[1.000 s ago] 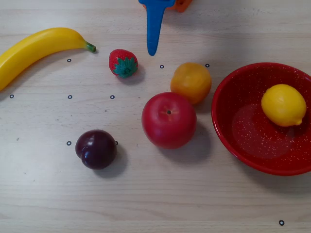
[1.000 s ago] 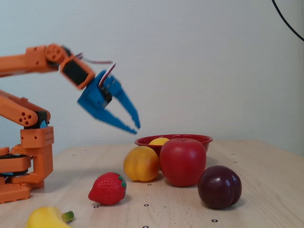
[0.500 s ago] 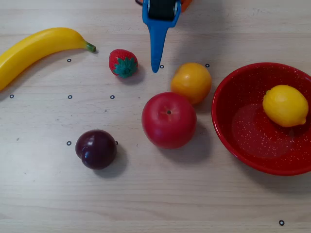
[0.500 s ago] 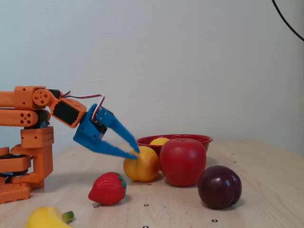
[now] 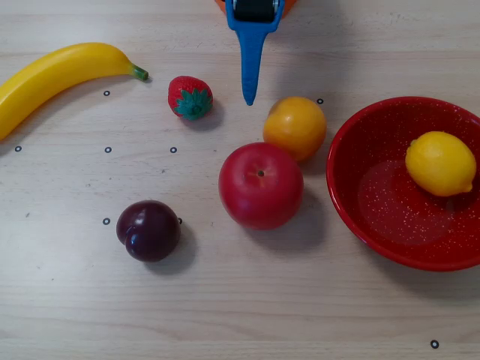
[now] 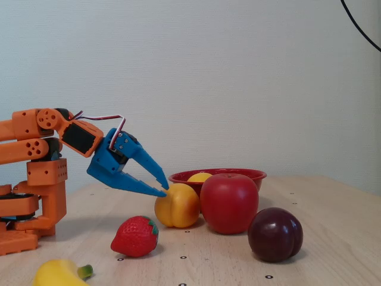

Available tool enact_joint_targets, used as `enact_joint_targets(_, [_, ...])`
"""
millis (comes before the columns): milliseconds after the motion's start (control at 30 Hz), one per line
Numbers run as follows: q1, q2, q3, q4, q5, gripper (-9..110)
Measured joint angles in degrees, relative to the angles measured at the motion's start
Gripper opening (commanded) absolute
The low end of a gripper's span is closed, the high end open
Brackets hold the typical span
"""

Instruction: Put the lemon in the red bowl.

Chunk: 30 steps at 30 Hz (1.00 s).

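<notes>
The lemon [image 5: 440, 163] lies inside the red bowl [image 5: 390, 214] at the right edge of the overhead view, toward the bowl's far right side. In the fixed view only the lemon's top [image 6: 199, 177] shows above the bowl's rim [image 6: 250, 174], behind the other fruit. My blue gripper [image 5: 248, 99] reaches in from the top of the overhead view, empty, with its jaws closed to a point. In the fixed view the gripper [image 6: 165, 190] hovers above the table with its tip just beside the orange-yellow fruit, well apart from the bowl.
An orange-yellow fruit [image 5: 295, 127], a red apple [image 5: 260, 185], a strawberry [image 5: 190, 97], a dark plum [image 5: 148, 230] and a banana [image 5: 60, 75] lie on the wooden table. The orange arm base [image 6: 30, 190] stands at the left of the fixed view.
</notes>
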Motion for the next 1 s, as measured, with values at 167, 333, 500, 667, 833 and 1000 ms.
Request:
enact_joint_targets(167, [0.00,1.23,0.09,4.83,-0.97,0])
enact_joint_targets(333, [0.09,1.23,0.09,8.26,-3.96,0])
enact_joint_targets(500, [0.00,1.23,0.09,8.26,-6.06,0])
enact_joint_targets(667, [0.00,1.23,0.09,8.26,-6.06,0])
enact_joint_targets(833, [0.88,1.23,0.09,8.26,-6.06,0])
enact_joint_targets(1000, [0.97,1.23,0.09,8.26,-6.06,0])
